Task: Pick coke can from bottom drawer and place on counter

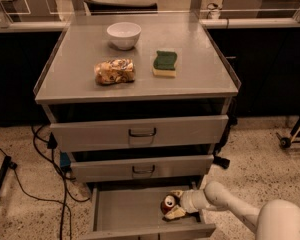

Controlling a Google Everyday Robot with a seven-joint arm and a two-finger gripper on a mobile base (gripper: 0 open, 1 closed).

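Standing against a dark-panelled wall, a grey metal cabinet of three drawers [225, 107] takes up the middle of the room. Its flat grey rectangular worktop [192, 39] has slightly raised side edges. From the lower right corner a white, rounded robot arm [232, 206] reaches in low towards the cabinet's foot.

The bottom drawer [125, 210], a shallow grey tray with a plain floor, is pulled out. The two grey drawers above it, the upper one [90, 134] and the middle one [100, 169], each carry a dark bar handle and are slightly ajar. Black cables [40, 149] trail across the speckled floor on the left.

On the worktop a round white bowl [124, 34] sits near the back. A crinkled tan snack bag [114, 71] lies in front of it, and a green-and-yellow sponge [165, 64] lies to the bag's right, apart from both.

Down in the bottom drawer, at its right side, stands a small red cylindrical coke can [166, 204] with a silver top, upright so the top faces up. The pale two-finger tool [171, 204] is at the can inside the drawer, one finger above it and one below, not yet closed on it.
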